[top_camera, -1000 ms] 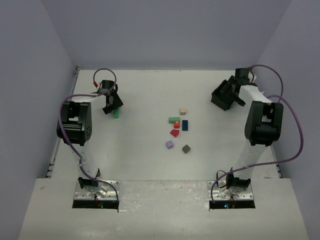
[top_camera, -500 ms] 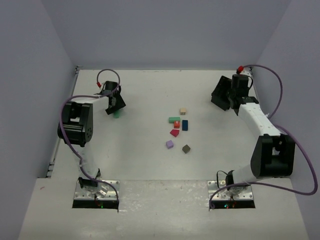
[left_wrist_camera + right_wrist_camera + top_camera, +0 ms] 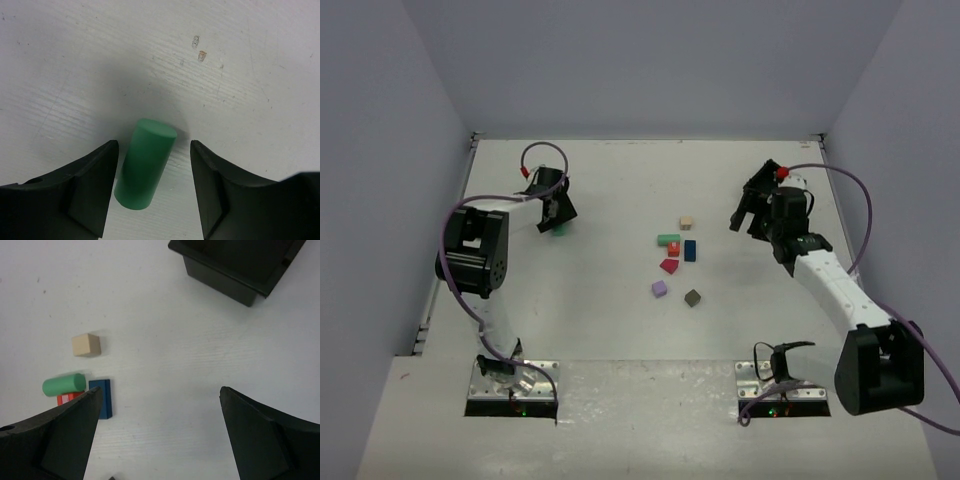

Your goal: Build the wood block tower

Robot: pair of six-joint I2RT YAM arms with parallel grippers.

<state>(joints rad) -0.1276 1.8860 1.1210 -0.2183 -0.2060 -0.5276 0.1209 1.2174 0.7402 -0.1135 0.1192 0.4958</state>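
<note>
The left hand point(image 3: 556, 216) is straddling a green cylinder point(image 3: 145, 165) lying on the worktop point(image 3: 620, 180), its fingers half-spread (a gap showing on one side). The right hand point(image 3: 160, 395) is hovering wide, with the remaining wood blocks point(image 3: 675, 258) lying loose mid-worktop.

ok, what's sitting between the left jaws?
A green cylinder, plain in the left wrist view. There's a gap between it and one jaw, so they aren't shut on it.

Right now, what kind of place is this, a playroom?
Probably a robot test bench, not a playroom: a white table boxed in by plain panels, two robot arms bolted at its near edge, and small wood blocks laid out between them.
</note>
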